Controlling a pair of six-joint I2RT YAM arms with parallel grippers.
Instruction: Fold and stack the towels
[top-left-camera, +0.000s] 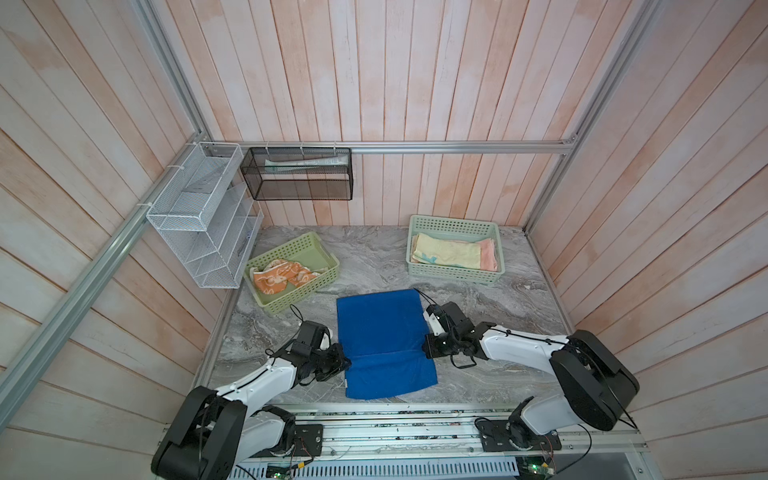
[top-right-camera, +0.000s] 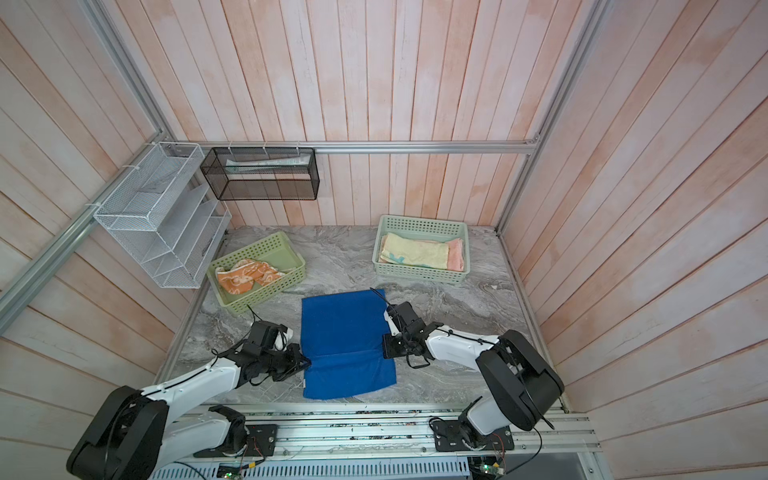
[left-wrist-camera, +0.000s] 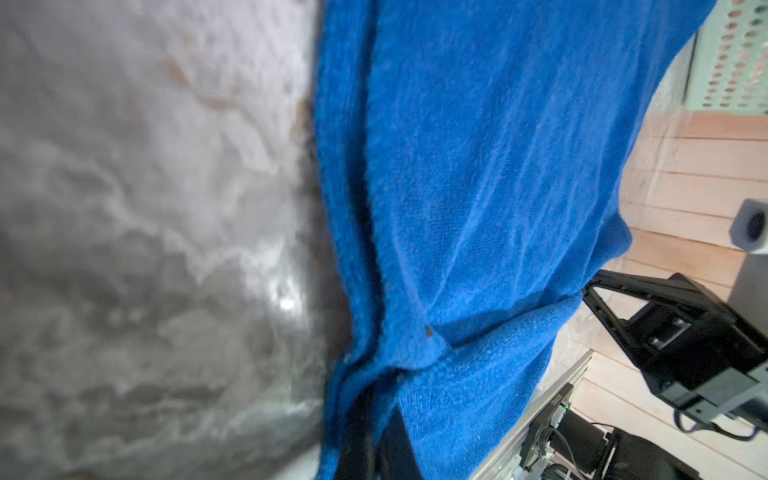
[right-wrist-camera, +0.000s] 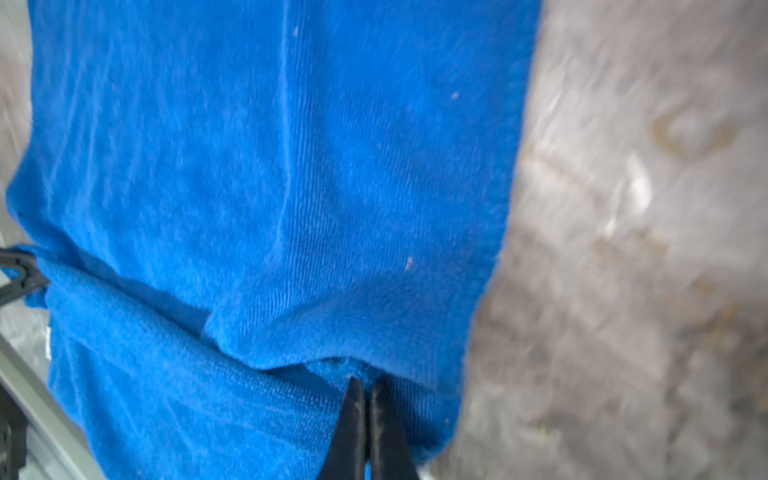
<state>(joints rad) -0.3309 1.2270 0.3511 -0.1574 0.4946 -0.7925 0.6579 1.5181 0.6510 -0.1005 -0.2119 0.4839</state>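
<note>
Top views, yellow-green basket (top-left-camera: 282, 249): it is set at the back left of the marble table (top-left-camera: 374, 257). The orange towel (top-left-camera: 278, 276) with cream figures is seen crumpled in its nearer end in both top views.
Top views, pale green basket (top-left-camera: 453, 224): it is placed at the back right. The yellow towel (top-left-camera: 446, 253) is laid folded in it, and the pink towel (top-left-camera: 488, 254) shows along its right side.
Top views, black mesh basket (top-left-camera: 297, 174): it is hung on the back rail, and a pale long packet (top-left-camera: 305, 163) is held in its upper part.
Top views, blue towel (top-left-camera: 380, 328): it is spread on the table in front of both baskets and apart from them. A crease is seen across its near part.
Top views, left gripper (top-left-camera: 347, 363): it is found at the left end of that crease, on the towel's edge.
Top views, right gripper (top-left-camera: 424, 353): it is found at the right end of the crease.
Left wrist, left gripper (left-wrist-camera: 374, 415): the jaws are pressed together, with blue cloth bunched and pinched between them.
Left wrist, right gripper (left-wrist-camera: 590, 291): it is seen across the towel, with its tip clamped on the opposite edge.
Right wrist, right gripper (right-wrist-camera: 365, 386): the jaws are closed on the towel. The towel's edge is nipped at the tips, under an overlapping layer.
Right wrist, left gripper (right-wrist-camera: 23, 270): it is seen at the far edge, with cloth gathered at its tip.
</note>
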